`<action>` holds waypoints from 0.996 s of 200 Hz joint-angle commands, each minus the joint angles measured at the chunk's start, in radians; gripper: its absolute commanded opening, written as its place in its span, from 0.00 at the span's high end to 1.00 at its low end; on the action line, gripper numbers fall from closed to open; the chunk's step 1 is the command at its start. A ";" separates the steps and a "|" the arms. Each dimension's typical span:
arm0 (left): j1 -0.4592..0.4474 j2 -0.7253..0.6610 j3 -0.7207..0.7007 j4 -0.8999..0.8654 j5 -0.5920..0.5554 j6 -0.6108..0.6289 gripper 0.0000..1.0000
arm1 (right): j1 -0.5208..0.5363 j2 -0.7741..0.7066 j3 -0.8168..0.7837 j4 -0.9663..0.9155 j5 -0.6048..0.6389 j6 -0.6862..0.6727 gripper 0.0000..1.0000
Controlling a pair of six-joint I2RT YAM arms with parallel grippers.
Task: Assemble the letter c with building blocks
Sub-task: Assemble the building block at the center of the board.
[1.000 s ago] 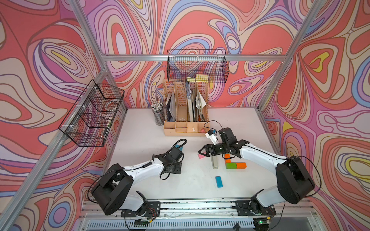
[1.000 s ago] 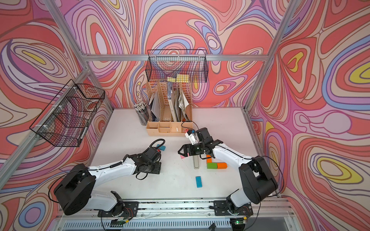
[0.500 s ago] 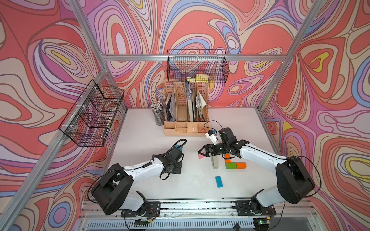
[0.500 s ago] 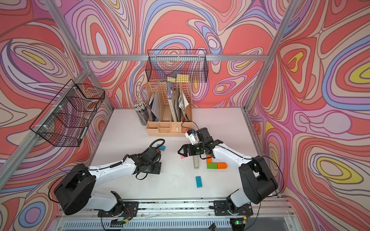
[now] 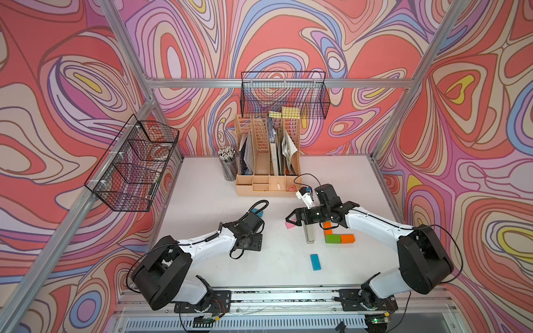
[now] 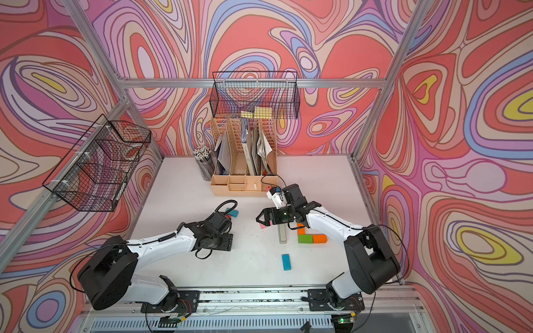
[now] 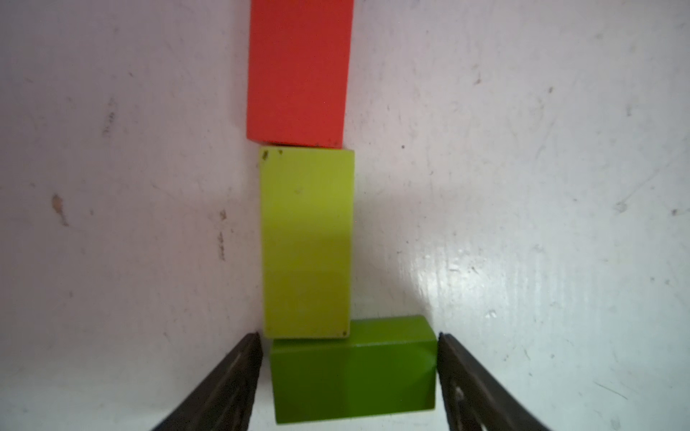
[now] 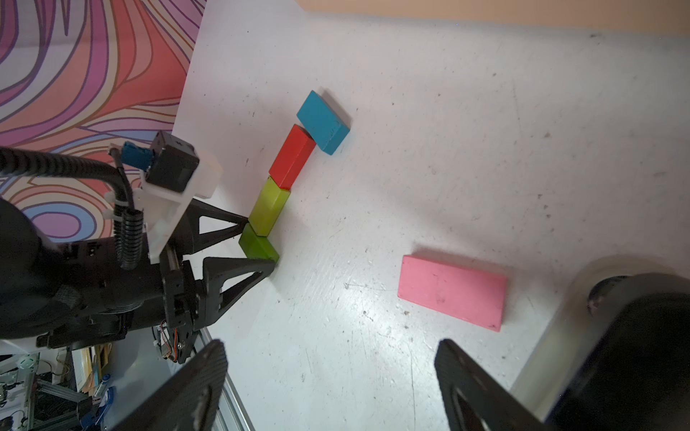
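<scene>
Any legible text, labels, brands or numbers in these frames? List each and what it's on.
None can be read in any view.
Lime block and pink block: plain faces, no print.
Papers in the wooden organiser: any print is too small to read.
Yellow sticky notes in the wire basket: too small to tell.

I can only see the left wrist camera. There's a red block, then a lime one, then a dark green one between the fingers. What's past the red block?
Observer: A blue block touches the red block's far end, turned at an angle.
Operator: Where's the other gripper?
Observer: The right gripper is open, with a pink block flat on the table just ahead.
Operator: Any more blocks?
Observer: Yes, an L of orange and green blocks lies beside the stapler.
</scene>
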 commanded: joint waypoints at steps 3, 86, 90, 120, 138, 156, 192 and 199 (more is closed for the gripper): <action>0.005 -0.017 -0.006 -0.007 0.003 -0.006 0.26 | 0.004 0.003 -0.005 0.005 -0.003 -0.007 0.09; 0.005 0.024 0.021 -0.011 -0.006 0.008 0.30 | 0.004 0.005 -0.006 0.004 0.002 -0.009 0.09; 0.005 0.025 0.023 -0.011 -0.008 0.008 0.30 | 0.004 0.005 -0.006 0.004 0.000 -0.009 0.09; 0.005 0.032 0.032 -0.016 -0.014 0.009 0.30 | 0.004 0.009 -0.005 0.004 0.000 -0.009 0.09; 0.005 0.033 0.033 -0.013 -0.015 0.010 0.30 | 0.004 0.008 -0.005 0.003 -0.001 -0.009 0.09; 0.005 0.035 0.034 -0.009 -0.012 0.010 0.30 | 0.004 0.010 -0.005 0.002 -0.001 -0.009 0.09; 0.005 0.034 0.035 -0.017 -0.015 0.011 0.30 | 0.004 0.011 -0.002 0.002 -0.002 -0.007 0.09; 0.005 0.032 0.035 -0.018 -0.018 0.011 0.30 | 0.005 0.011 -0.003 0.002 -0.003 -0.007 0.09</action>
